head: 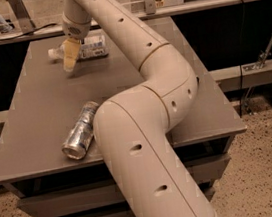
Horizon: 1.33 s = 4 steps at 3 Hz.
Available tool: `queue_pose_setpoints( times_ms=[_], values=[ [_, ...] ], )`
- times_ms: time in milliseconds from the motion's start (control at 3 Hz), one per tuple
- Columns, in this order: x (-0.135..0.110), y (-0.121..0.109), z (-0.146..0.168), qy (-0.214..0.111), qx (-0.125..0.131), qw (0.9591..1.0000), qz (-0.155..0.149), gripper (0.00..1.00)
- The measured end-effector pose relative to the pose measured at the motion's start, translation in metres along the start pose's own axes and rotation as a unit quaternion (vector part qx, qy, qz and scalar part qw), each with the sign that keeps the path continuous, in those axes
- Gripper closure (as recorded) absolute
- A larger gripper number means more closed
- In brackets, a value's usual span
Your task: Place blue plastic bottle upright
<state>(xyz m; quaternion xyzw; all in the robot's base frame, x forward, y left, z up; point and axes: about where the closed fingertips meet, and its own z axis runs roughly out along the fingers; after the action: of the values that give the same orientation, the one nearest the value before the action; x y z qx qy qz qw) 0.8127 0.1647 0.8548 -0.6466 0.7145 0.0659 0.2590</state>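
Observation:
The blue plastic bottle (86,48) lies on its side at the far end of the grey table (40,109), its white cap pointing left and its white label with blue print facing up. My gripper (70,60) hangs from the long cream arm, just in front of the bottle's cap end, its yellowish fingers (70,53) pointing down at the table. It overlaps the bottle's neck in this view; whether it touches the bottle cannot be told.
A crushed silver-blue metal can (80,131) lies on its side near the table's front left. My arm's big elbow link (147,149) covers the table's front middle. A railing (202,5) runs behind the table.

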Motion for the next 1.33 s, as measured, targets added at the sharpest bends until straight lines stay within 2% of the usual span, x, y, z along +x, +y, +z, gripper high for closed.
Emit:
queue_pose_setpoints(
  times_ms=[333, 1000, 1333],
  values=[
    [0.001, 0.003, 0.007, 0.009, -0.008, 0.9999, -0.009, 0.17],
    [0.003, 0.003, 0.005, 0.015, -0.01, 0.9997, -0.017, 0.63],
    [-0.001, 0.0, -0.011, 0.002, -0.003, 0.9997, -0.023, 0.87]
  ],
)
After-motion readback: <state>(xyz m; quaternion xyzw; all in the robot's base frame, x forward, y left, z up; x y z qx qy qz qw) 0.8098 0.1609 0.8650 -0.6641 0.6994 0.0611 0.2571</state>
